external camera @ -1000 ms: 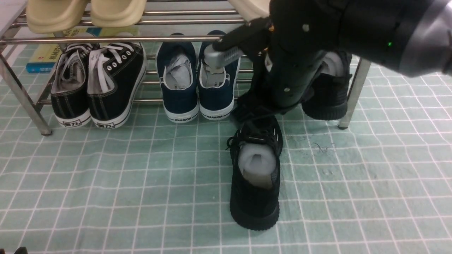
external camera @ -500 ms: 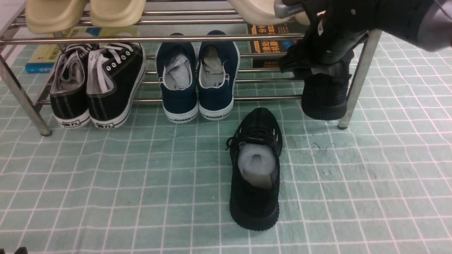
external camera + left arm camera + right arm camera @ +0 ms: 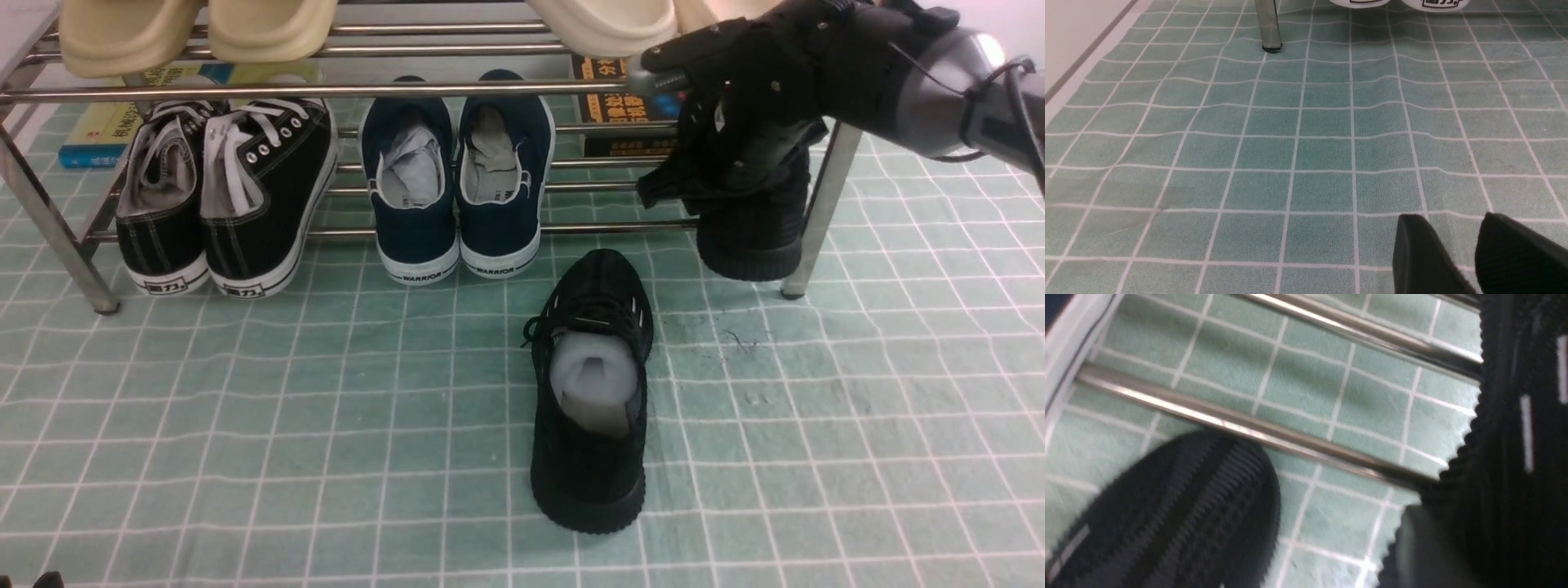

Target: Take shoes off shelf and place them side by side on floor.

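Note:
One all-black knit shoe (image 3: 592, 392) with white foam inside lies on the pale green gridded floor (image 3: 326, 408), toe toward the shelf (image 3: 824, 204). Its toe (image 3: 1180, 522) also shows in the right wrist view. The other black shoe (image 3: 751, 237) rests on the shelf's lower tubes at the right end. My right gripper (image 3: 718, 175) sits down over it, closing. One finger (image 3: 1412, 543) lies beside the ribbed sole of this shoe (image 3: 1515, 437); the other finger is lost against the black. My left gripper (image 3: 1449, 232) hovers open over bare floor, holding nothing.
Black canvas sneakers (image 3: 229, 196) and navy WARRIOR shoes (image 3: 453, 180) fill the lower tier's left and middle. Beige slippers (image 3: 196, 28) lie on the top tier. Books (image 3: 620, 106) lie behind the shelf. A steel leg (image 3: 1267, 24) stands ahead of the left gripper.
My right arm has left the floor shoe, swung right and back to the shelf, then dropped lower onto the second black shoe. Neither shoe has moved.

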You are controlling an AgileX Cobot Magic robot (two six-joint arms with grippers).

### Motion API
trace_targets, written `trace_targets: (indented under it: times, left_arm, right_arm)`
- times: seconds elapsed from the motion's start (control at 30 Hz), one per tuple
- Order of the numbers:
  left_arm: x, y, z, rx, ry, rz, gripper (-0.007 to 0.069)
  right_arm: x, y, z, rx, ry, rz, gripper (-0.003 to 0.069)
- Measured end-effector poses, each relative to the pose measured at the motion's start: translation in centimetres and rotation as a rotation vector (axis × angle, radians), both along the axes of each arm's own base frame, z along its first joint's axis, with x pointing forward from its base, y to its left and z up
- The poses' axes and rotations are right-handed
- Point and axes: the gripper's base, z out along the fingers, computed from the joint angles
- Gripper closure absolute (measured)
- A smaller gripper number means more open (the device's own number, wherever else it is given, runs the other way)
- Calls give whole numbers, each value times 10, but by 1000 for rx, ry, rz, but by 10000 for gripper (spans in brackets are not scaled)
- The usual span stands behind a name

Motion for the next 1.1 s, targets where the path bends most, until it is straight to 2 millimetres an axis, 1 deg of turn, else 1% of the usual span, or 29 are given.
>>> trace_targets:
  times: [0.07,0.1,0.13,0.17,0.23,0.27,0.3,0.4,0.53,0.57,0.63,0.7,0.8,1.0,1.03,1.1]
  left_arm:
    - [0,0,0,0,0,0,383]
    - [0,0,0,0,0,0,383]
    - [0,0,0,0,0,0,383]
    - [0,0,0,0,0,0,383]
    - [0,0,0,0,0,0,383]
    - [0,0,0,0,0,0,383]
    - [0,0,0,0,0,0,383]
    - [0,0,0,0,0,0,383]
    - [0,0,0,0,0,0,383]
    - [0,0,0,0,0,0,383]
    - [0,0,0,0,0,0,383]
    - [0,0,0,0,0,0,383]
    - [0,0,0,0,0,0,383]
    - [0,0,0,0,0,0,383]
    - [0,0,0,0,0,0,383]
    - [0,0,0,0,0,0,383]
  right_arm:
    - [-7,2,9,-19,21,23,594]
    - [-11,4,14,-24,35,35,630]
    - [-20,8,25,-25,63,48,655]
    - [-24,10,29,-26,77,56,657]
    - [-41,16,48,-19,121,81,657]
    - [-45,16,51,-17,130,84,657]
    - [-60,20,65,-10,162,108,657]
    - [-80,23,88,21,158,147,657]
    - [-95,23,103,77,154,175,657]
    - [-102,22,104,102,172,186,657]
    - [-111,21,104,120,196,196,657]
    - [-125,20,98,116,235,220,656]
    - [-139,21,85,91,292,240,655]
    - [-144,18,56,18,368,233,653]
    - [-144,17,56,16,366,233,653]
    - [-142,15,50,-24,365,228,651]
